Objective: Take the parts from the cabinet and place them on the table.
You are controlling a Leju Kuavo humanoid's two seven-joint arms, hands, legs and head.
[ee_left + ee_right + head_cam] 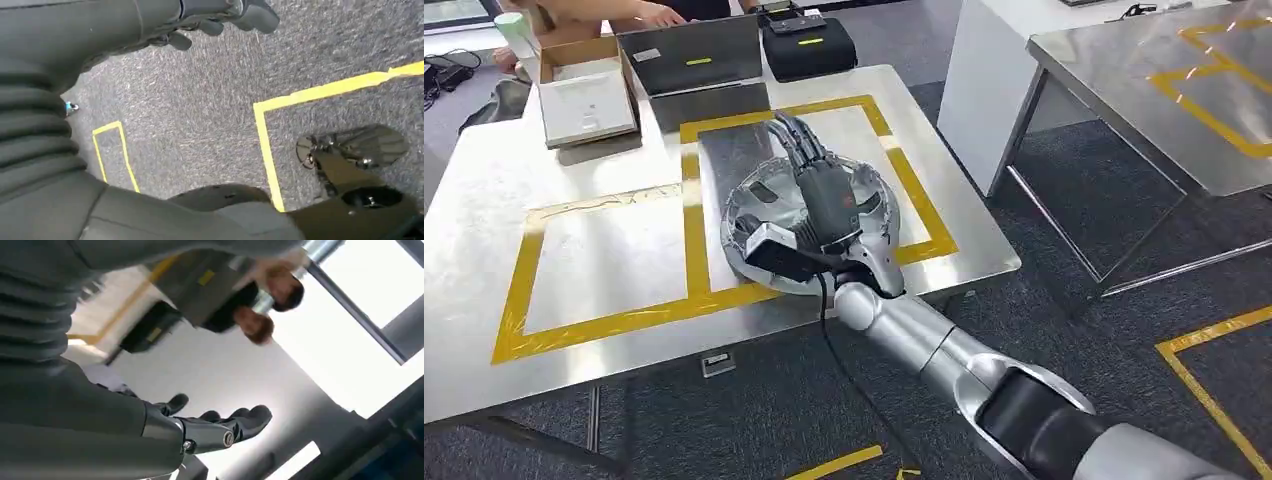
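Steel table [484,330] with yellow tape squares; round metal part [754,205], open box [584,95], perhaps a case [809,45]

Under the dark grey, black-fingered right hand [819,185] lay a round silver metal part [754,215], on a shiny steel desk [484,260] marked with yellow tape squares [692,215]. Beyond the hand stood a black case [809,45] with a yellow label and a tan cardboard box [584,90]. The carpet floor [200,100] below was speckled grey.
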